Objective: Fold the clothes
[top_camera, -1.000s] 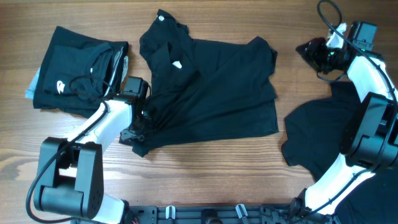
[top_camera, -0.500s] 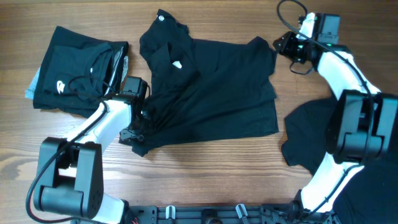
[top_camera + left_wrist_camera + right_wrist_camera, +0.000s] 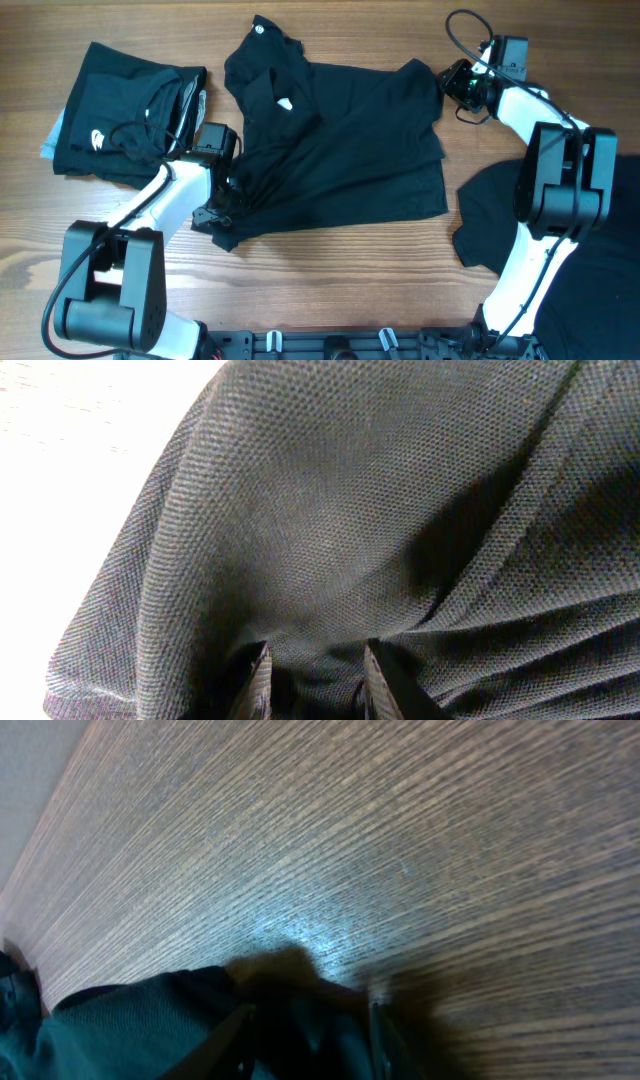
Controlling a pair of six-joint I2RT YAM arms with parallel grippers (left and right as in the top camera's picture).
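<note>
A black collared shirt [image 3: 340, 150] lies spread and wrinkled in the middle of the table, with a small white logo near its collar. My left gripper [image 3: 215, 212] is part open at its bunched lower left corner. In the left wrist view the mesh fabric [image 3: 330, 510] fills the frame and lies between my left gripper's [image 3: 315, 665] fingers. My right gripper [image 3: 456, 80] is at the shirt's upper right sleeve. In the right wrist view this gripper [image 3: 308, 1020] stands open with the dark sleeve edge [image 3: 150, 1020] between its jaws, low over the wood.
A stack of folded black clothes [image 3: 120, 115] with a white logo lies at the far left. Another black garment [image 3: 500, 220] lies loose at the right, partly under the right arm. Bare wooden table [image 3: 340, 280] shows along the front.
My right gripper has swung left from the far right edge to the shirt's upper right sleeve. The left gripper and the shirt have not moved.
</note>
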